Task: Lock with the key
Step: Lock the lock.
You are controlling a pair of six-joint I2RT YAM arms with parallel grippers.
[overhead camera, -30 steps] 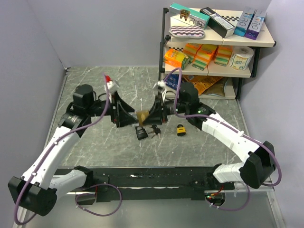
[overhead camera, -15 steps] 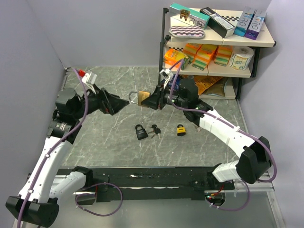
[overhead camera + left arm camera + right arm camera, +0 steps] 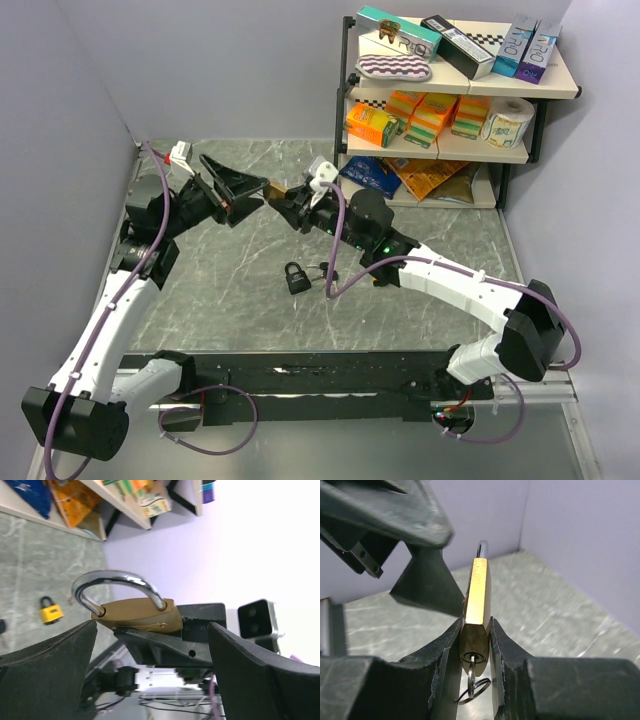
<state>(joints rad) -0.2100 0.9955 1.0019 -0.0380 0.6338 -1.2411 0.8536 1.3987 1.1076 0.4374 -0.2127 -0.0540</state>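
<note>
Up at eleven o'clock above the counter (image 3: 230,290), your right hand (image 3: 475,630) pinches the brass padlock (image 3: 476,595), key (image 3: 471,672) in its slot; your left hand (image 3: 152,650) gapes wide around it. Close carelessly and you'll twist the padlock loose.

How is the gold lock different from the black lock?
The gold lock is shiny brass; the black lock is dark. The right gripper holds the gold lock in the air; the black lock lies on the table. A key sits in the gold lock; whether the black lock has one is too small to tell. Both are padlocks with a curved loop.
</note>
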